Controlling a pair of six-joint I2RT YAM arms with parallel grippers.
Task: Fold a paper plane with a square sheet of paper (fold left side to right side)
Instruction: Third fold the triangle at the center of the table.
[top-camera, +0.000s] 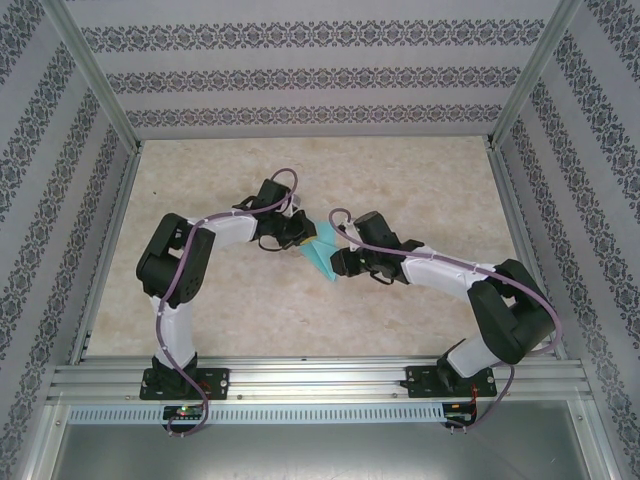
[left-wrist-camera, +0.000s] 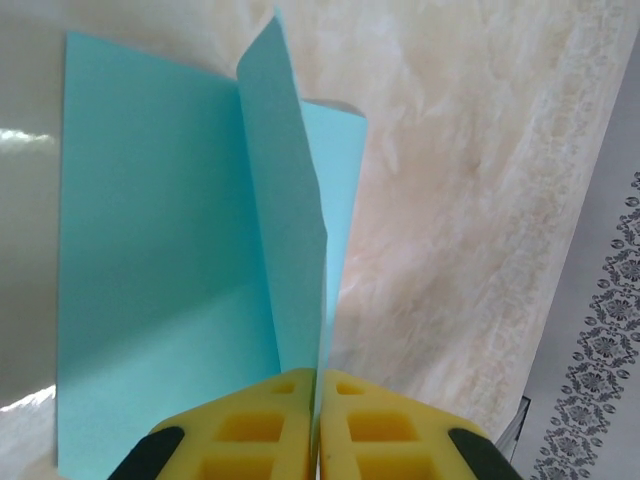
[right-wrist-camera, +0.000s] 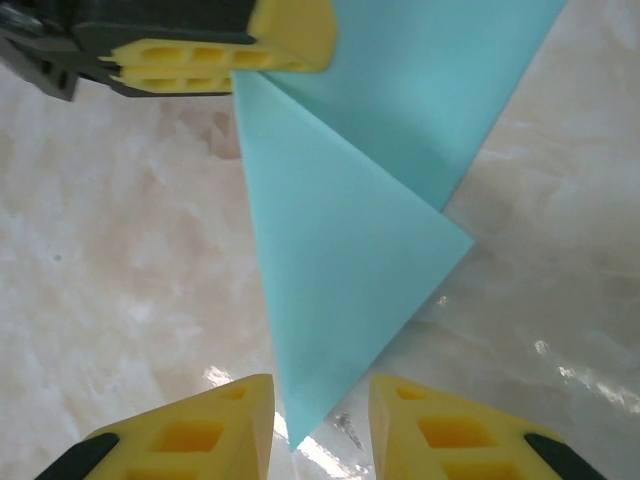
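Note:
The square sheet of paper (top-camera: 323, 256) is light turquoise and lies mid-table between the two arms. In the left wrist view the sheet of paper (left-wrist-camera: 160, 250) has one flap standing up from the table. My left gripper (left-wrist-camera: 317, 375) is shut on that flap's near edge. In the right wrist view the paper (right-wrist-camera: 340, 230) shows a triangular layer, and the left gripper's yellow fingers (right-wrist-camera: 220, 50) pinch its far edge. My right gripper (right-wrist-camera: 320, 400) stands open, with the triangle's pointed corner lying loose between its fingers. From above, the left gripper (top-camera: 300, 236) and right gripper (top-camera: 340, 263) sit at opposite sides of the sheet.
The table (top-camera: 220, 180) has a glossy beige marble pattern. Patterned walls (top-camera: 300, 70) and aluminium posts enclose it on three sides. A metal rail (top-camera: 320, 380) runs along the near edge, where both arm bases are bolted.

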